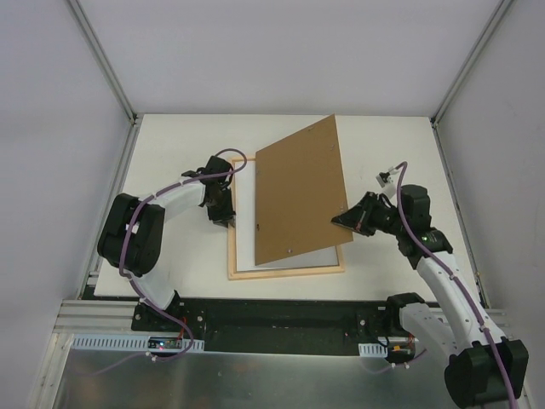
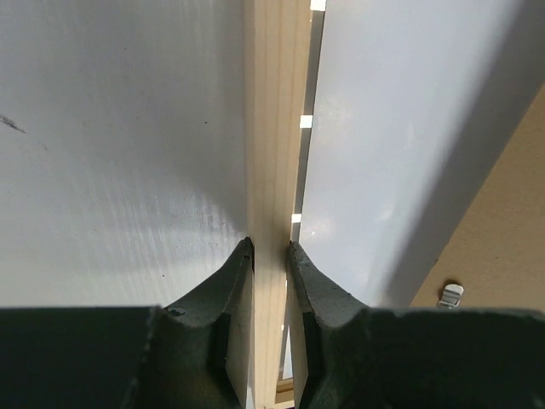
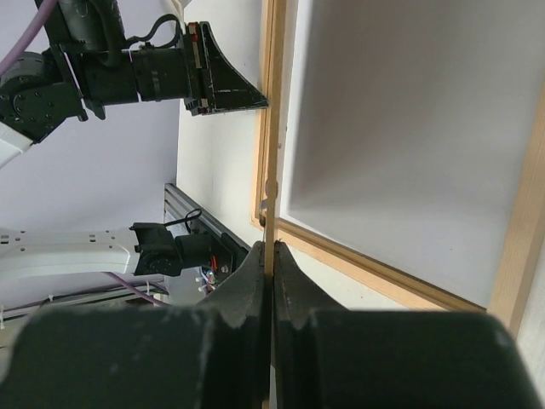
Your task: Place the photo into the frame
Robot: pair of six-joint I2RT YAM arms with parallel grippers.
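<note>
photo (image 1: 245,232): white side up, in frame (image 1: 285,273) | frame: thin light wood

Setting: robotics lab test cell. A left arm (image 1: 170,200) and a right arm (image 1: 443,273) are bolted to a black base rail (image 1: 281,319) at the edge of a white table (image 1: 170,153). Plain white panel walls (image 1: 281,51) in aluminium profile posts (image 1: 102,60) enclose the bench. Purple cables (image 1: 128,247) run exposed along the arms.
</note>
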